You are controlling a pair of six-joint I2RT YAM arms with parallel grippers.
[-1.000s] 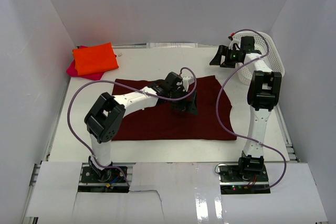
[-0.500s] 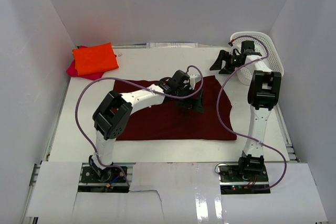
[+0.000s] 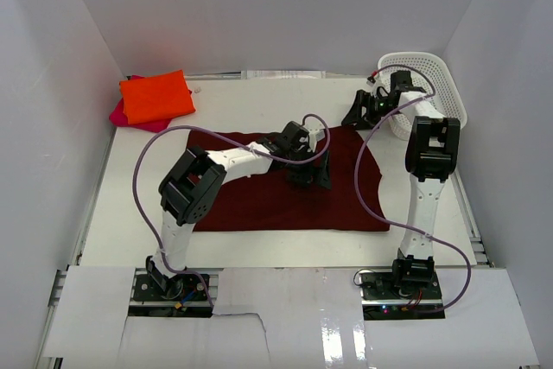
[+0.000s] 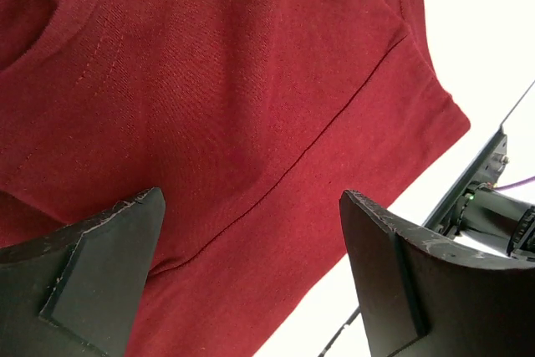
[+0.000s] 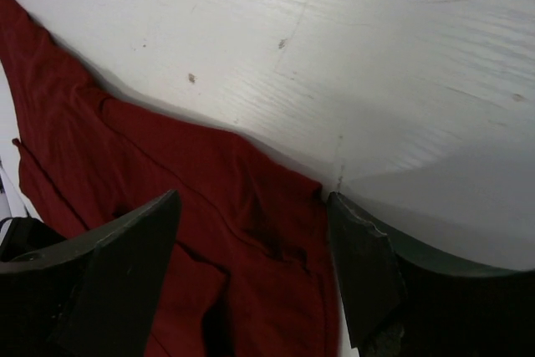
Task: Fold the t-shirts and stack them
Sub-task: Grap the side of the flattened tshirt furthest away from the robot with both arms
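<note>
A dark maroon t-shirt [image 3: 259, 205] lies spread flat across the middle of the table. My left gripper [image 3: 309, 176] hovers open over its right half; the left wrist view shows a sleeve seam and the cloth's edge [image 4: 209, 81] between the spread fingers [image 4: 410, 273]. My right gripper [image 3: 356, 116] is down at the shirt's far right corner, open, with that wrinkled corner [image 5: 242, 206] lying between its fingers [image 5: 359, 273]. A folded orange t-shirt [image 3: 155, 97] rests on a pink t-shirt [image 3: 128, 118] at the far left.
A white mesh basket [image 3: 432, 75] stands at the far right, just behind the right arm. White walls close in the table on three sides. Purple cables loop from both arms over the shirt.
The right gripper came down from beside the basket to the maroon shirt's far right corner and its jaws narrowed a little. The left arm's elbow swung rightward; its gripper stayed over the shirt.
</note>
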